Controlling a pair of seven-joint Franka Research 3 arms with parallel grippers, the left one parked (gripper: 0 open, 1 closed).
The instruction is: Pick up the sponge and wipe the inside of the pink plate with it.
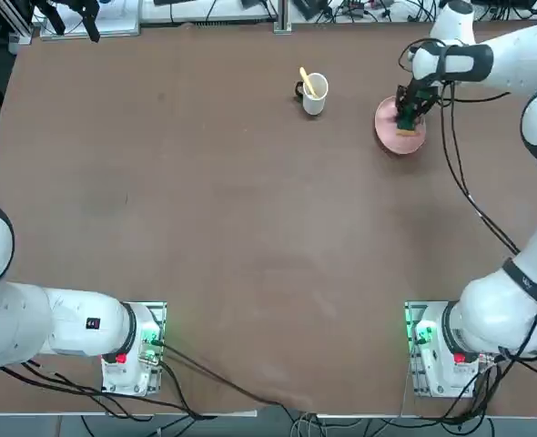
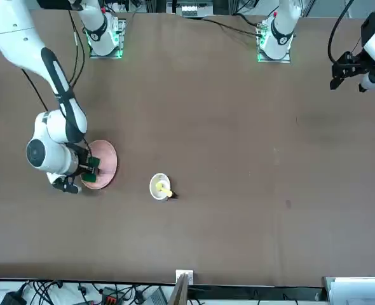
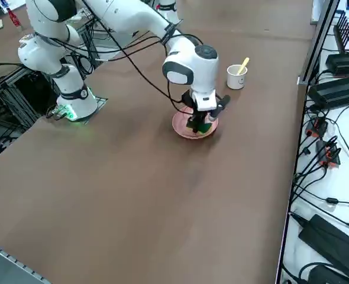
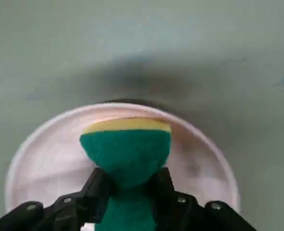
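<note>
The pink plate (image 1: 401,137) lies at the far right of the table, also seen in the front view (image 2: 106,160), the side view (image 3: 183,126) and the wrist view (image 4: 50,154). My right gripper (image 1: 406,116) (image 2: 91,166) (image 3: 199,125) (image 4: 128,186) stands over the plate, shut on the sponge (image 4: 126,149). The sponge (image 1: 405,123) (image 2: 93,162) (image 3: 202,127) is pinched at its middle, green face toward the wrist camera, yellow body at its far end, held down inside the plate.
A white cup (image 1: 315,95) (image 2: 160,187) (image 3: 236,77) with a yellow utensil stands a short way to the left of the plate. The table's far edge with cables runs just beyond the plate.
</note>
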